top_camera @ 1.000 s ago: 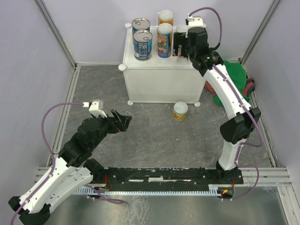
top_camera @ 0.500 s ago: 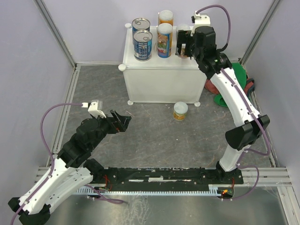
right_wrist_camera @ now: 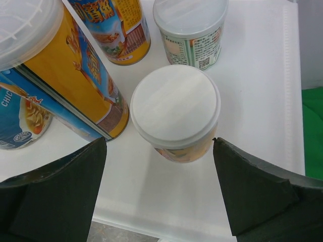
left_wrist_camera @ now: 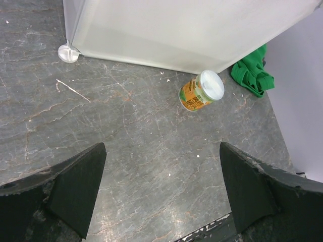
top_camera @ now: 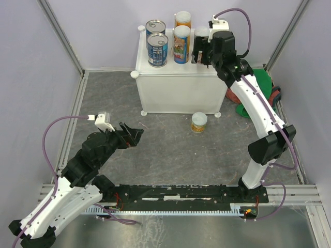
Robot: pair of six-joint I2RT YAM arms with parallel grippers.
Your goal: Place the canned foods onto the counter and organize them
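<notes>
left gripper (left_wrist_camera: pixel 161 148): wide open, holding nothing. It hangs well above the grey surface (top_camera: pixel 170 155), well in front of the white desk (top_camera: pixel 176 93) and off its left front corner.
right gripper (right_wrist_camera: pixel 159 145): open, up over the right front part of the desk top, fingers straddling the short pale-lidded can (right_wrist_camera: pixel 175 108). There is a clear gap on one side. The other finger is just beside the can wall; can't tell if it touches. No grip.
short pale-lidded can: upright on the desk, orange label showing below the lid, nearest the desk's right edge of the group.
green-labelled can (right_wrist_camera: pixel 191 30): upright, pale lid, just behind the straddled can.
tall yellow cans (top_camera: pixel 181 44): two, upright, one behind the other in the middle of the desk top.
dark blue cans (top_camera: pixel 157 49): two, silver pull-tab tops, upright, one behind the other on the desk's left side.
loose orange can (top_camera: pixel 199 123): not on the desk. It stands upright on the grey surface near the desk's right front foot, pale lid up.
green cloth (top_camera: pixel 258 82): bunched on the grey surface to the right of the desk, partly hidden behind the right arm.
</notes>
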